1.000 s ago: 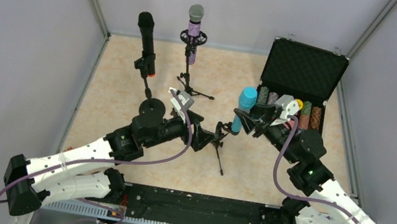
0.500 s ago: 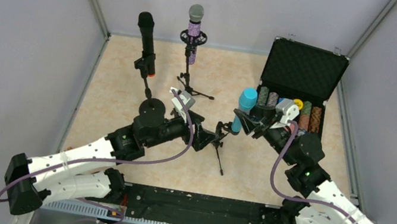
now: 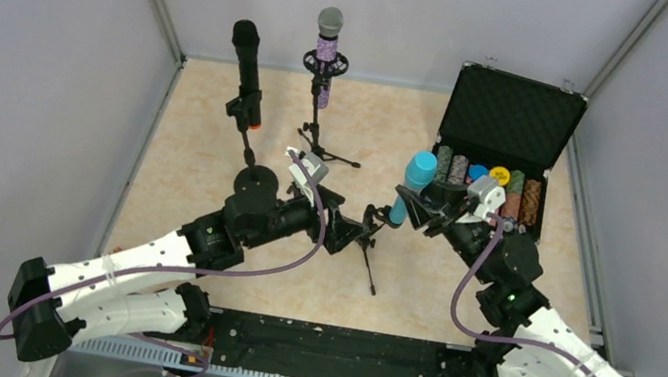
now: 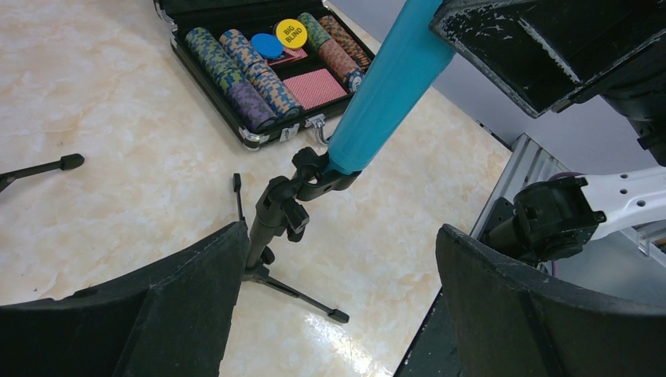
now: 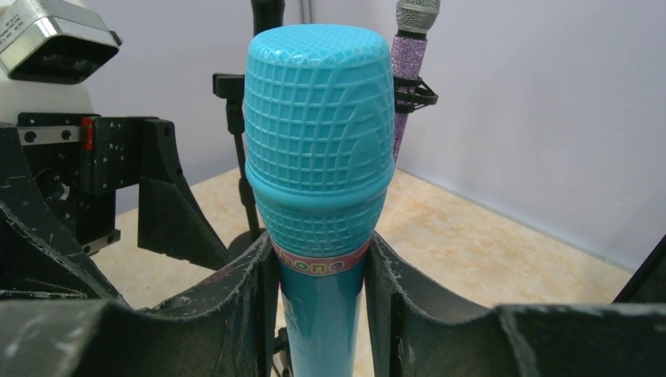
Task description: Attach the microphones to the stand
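RIGHT ARM | you're easing the cyan microphone [image 3: 410, 188] slightly lower and rightward, right jaws pinching just under its head | tail end is meeting the tripod stand [image 3: 369, 238] clip [image 4: 312, 174], seating likely nearly done | left jaws are hanging spread, flanking the stand

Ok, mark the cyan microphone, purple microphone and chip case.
cyan microphone [image 5: 318, 141]: right wrist view, on its head.
purple microphone [image 3: 327, 50]: top view, on its glitter handle.
chip case [image 3: 514, 116]: top view, on its open lid.

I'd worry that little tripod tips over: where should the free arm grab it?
Probably its slim post just below the clip, from the side: it stands upright right before the open left gripper, while the cyan microphone occupies the clip above.
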You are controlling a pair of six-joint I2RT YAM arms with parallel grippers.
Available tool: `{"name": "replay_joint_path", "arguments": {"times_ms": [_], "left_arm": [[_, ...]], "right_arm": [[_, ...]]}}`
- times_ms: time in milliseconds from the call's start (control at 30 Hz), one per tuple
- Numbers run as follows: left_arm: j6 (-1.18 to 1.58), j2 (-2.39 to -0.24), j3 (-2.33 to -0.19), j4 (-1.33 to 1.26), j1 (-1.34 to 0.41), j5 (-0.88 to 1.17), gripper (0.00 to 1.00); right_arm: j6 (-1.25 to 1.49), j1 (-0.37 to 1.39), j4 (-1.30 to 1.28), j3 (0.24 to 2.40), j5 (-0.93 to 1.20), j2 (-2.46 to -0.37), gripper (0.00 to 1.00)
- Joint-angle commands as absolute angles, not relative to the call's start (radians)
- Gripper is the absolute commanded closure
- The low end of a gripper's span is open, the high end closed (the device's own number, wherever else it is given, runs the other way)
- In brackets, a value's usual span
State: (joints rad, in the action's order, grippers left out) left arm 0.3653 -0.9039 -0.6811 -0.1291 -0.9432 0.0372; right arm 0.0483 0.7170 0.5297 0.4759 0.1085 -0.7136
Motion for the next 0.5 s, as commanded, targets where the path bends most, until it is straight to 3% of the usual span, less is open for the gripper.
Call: {"name": "replay_joint_path", "arguments": {"times_ms": [0, 467], "left_arm": [[0.376, -0.903, -0.672, -0.193, -0.942, 0.044, 0.07], [0.382, -0.888, -0.662, -0.192, -0.943, 0.04, 0.07]], "right_arm": [[0.041, 0.715, 0.403, 0.412, 0.092, -0.739, 1.0], [0.077, 0.715, 0.499, 0.315, 0.057, -0.722, 1.0]]}}
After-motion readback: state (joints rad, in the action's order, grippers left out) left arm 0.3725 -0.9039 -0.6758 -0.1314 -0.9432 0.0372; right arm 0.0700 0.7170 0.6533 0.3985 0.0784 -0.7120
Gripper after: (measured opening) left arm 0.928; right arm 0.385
